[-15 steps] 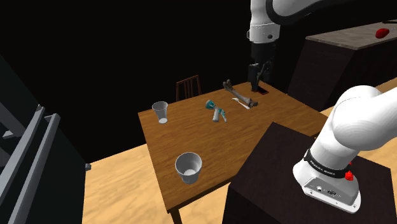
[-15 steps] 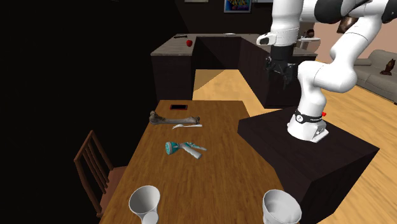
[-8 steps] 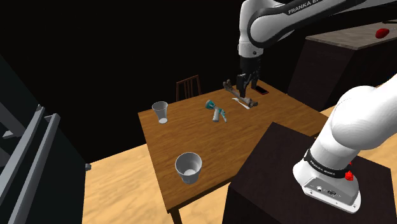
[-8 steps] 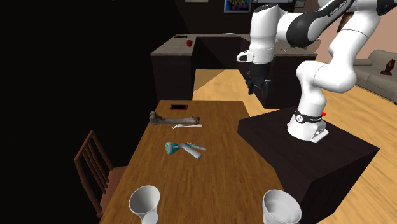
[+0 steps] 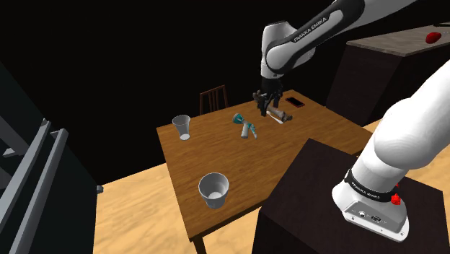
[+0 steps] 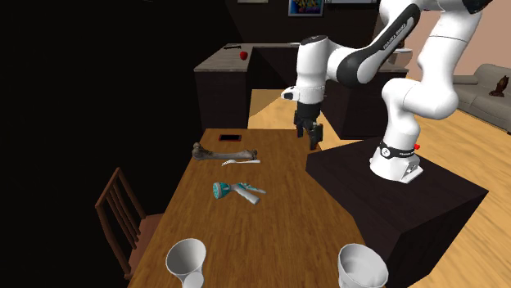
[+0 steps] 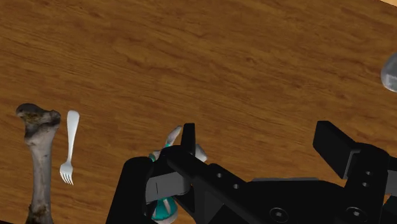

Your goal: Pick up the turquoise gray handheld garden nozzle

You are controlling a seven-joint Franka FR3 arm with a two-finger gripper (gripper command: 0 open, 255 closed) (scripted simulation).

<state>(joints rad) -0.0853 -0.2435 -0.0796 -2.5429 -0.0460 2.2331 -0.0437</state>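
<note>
i see nozzle (image 5: 244, 125) lying on table (image 5: 238, 166): turquoise head, pale grey handle. gripper (image 6: 314, 139) jaws wide apart, empty.

claw (image 7: 256, 133) open, fingers (image 7: 189, 139) well apart over wood-grain table (image 7: 222, 57), bare wood btwn them. turquoise-grey nozzle (image 7: 172, 136) lies flat on the table right by one finger, partly hidden behind it, not gripped. further out on that side: white fork (image 7: 70, 146), then a bone (image 7: 39, 165) alongside it. pale grey rounded obj (image 7: 390, 71) out past the other finger, cut off at frame edge.
</note>
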